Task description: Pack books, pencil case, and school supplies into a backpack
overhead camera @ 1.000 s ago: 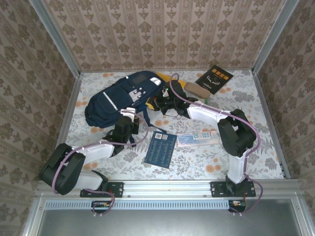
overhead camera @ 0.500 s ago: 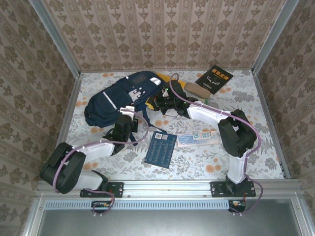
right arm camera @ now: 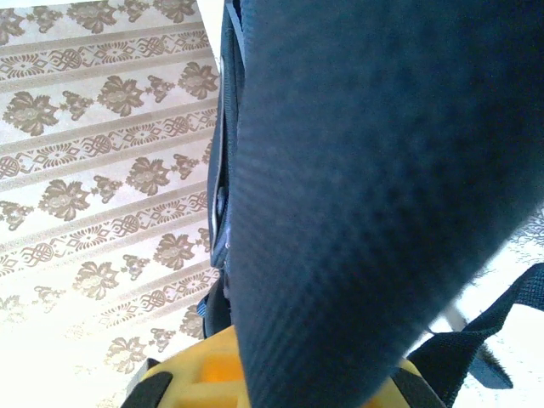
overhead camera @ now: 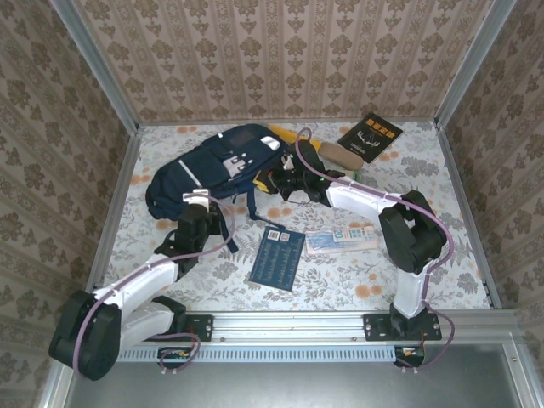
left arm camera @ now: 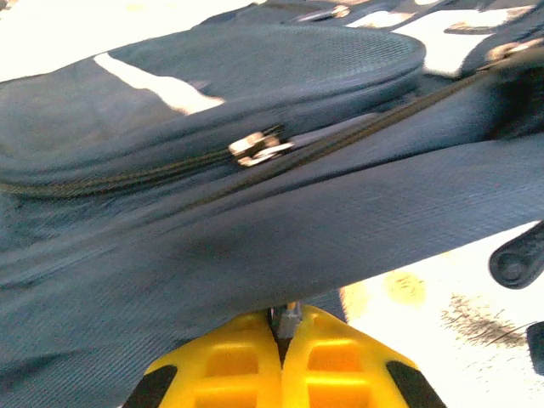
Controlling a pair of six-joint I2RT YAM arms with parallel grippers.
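Note:
The navy backpack (overhead camera: 212,166) lies at the back left of the table. My left gripper (overhead camera: 194,206) sits at its near edge, shut on a small metal zipper pull (left arm camera: 290,320) under the fabric (left arm camera: 255,229). My right gripper (overhead camera: 274,180) is shut on thick padded backpack fabric (right arm camera: 365,187) at the bag's right end. A navy book (overhead camera: 278,257) lies in the middle and a black book (overhead camera: 371,136) at the back right. A yellow-orange book (overhead camera: 287,136) peeks out behind the bag. A tan oval pencil case (overhead camera: 340,155) and a clear light-blue pack (overhead camera: 340,240) lie apart.
Dark straps (overhead camera: 251,200) trail from the backpack toward the navy book. A second zipper pull (left arm camera: 259,146) sits on the bag's front pocket. Patterned walls close in the table on three sides, and a metal rail (overhead camera: 289,323) runs along the near edge.
My left gripper has shut on the zipper pull and the left arm has swung left along the backpack's near edge. The right arm has barely moved.

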